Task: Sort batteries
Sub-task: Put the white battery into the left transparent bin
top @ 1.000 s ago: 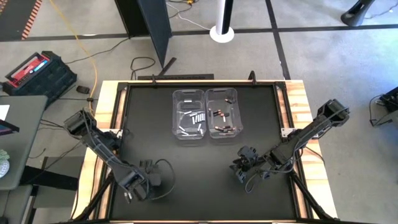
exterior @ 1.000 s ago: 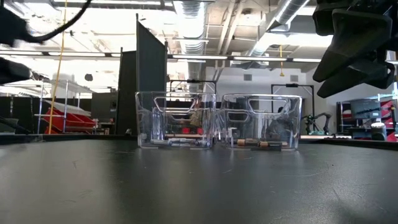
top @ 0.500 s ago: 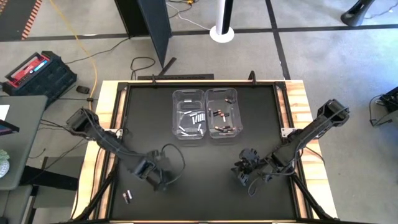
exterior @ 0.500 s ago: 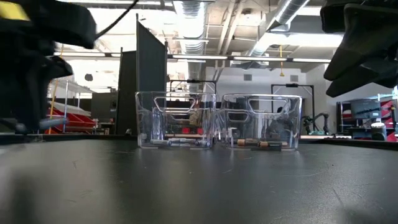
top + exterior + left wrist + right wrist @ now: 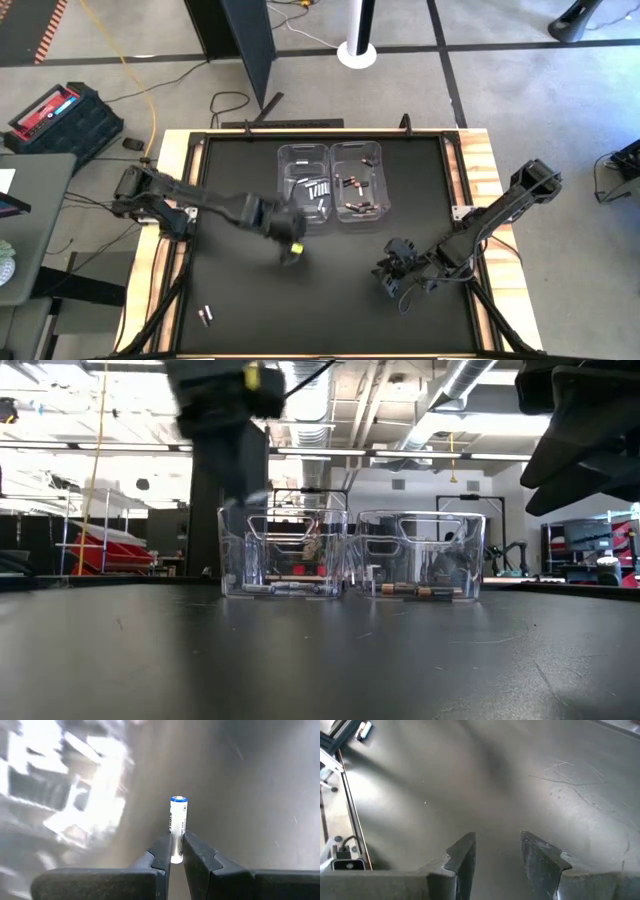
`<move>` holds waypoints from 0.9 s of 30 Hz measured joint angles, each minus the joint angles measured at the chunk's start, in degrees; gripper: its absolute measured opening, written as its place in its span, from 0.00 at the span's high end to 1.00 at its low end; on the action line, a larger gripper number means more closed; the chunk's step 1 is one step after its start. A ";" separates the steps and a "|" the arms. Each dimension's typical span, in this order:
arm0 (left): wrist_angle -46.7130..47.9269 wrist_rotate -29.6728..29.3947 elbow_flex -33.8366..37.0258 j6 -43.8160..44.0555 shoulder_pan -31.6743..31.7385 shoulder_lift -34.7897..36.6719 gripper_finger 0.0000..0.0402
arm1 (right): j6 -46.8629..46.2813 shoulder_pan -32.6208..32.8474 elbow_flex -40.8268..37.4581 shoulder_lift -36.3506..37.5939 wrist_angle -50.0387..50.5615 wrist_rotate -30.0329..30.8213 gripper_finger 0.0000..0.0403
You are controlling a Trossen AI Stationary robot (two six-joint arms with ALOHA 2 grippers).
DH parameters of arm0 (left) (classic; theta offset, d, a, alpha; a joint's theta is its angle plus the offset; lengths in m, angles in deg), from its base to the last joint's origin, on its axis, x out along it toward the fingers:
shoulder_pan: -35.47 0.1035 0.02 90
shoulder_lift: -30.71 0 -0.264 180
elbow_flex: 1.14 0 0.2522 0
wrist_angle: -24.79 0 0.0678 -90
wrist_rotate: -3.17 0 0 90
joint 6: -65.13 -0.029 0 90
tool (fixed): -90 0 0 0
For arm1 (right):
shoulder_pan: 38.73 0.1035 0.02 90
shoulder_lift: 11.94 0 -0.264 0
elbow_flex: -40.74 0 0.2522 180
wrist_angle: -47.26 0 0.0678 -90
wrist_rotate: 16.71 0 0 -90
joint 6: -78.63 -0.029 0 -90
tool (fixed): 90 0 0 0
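- The left gripper (image 5: pixel 174 851) is closed on a small silvery-white cylindrical battery with a blue ring at its end (image 5: pixel 178 827). The fingers pinch its lower part and most of the cell stands out beyond the tips.
- In the high view the left gripper (image 5: pixel 290 246) hangs over the black table top (image 5: pixel 240 290), near the front corner of the left clear rectangular plastic bin (image 5: pixel 303 185), not yet above it.
- This left bin holds silvery-white cells (image 5: pixel 318 189). The right clear plastic bin (image 5: pixel 359 182), touching it, holds dark cells with copper tones (image 5: pixel 360 207). So I judge that the held cell belongs in the left bin.
- To do the step well, the arm should bring the cell fully past the bin wall, over the open middle, before it opens the fingers. A release near the wall could let the cell bounce out or roll to the neighbour bin.
- Since the grip is only on one end, a smooth move is better; a jerk may tilt the cell in the fingers.
- Two more small cells (image 5: pixel 205 316) lie on the table near the front left corner, well apart from the bins, still to sort.
- The right gripper (image 5: pixel 496 851) waits with its fingers apart and holds nothing, low over the table at the front right (image 5: pixel 395 275).
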 joint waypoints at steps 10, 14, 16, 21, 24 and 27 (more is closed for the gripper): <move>-0.53 5.83 -6.84 -18.15 19.93 -1.09 0.92 | -2.07 -2.84 0.00 0.00 -0.57 0.02 0.57; -1.78 8.44 -6.83 -22.68 25.13 -5.35 0.92 | -3.10 -4.16 0.00 0.00 -0.52 0.02 0.57; -1.94 9.22 -6.81 -24.41 26.74 -7.98 0.92 | -3.14 -4.60 0.00 0.00 -0.36 0.02 0.57; -2.45 9.18 -6.73 -27.23 29.37 -14.02 0.92 | -3.27 -5.55 0.00 0.00 -0.31 0.02 0.57; -3.24 9.18 -6.73 -28.32 30.35 -16.44 0.92 | -3.59 -5.68 0.00 0.00 -0.28 0.02 0.57; -3.44 9.20 -6.73 -28.31 31.21 -17.95 0.90 | -4.77 -5.66 0.00 0.00 -0.15 0.02 0.57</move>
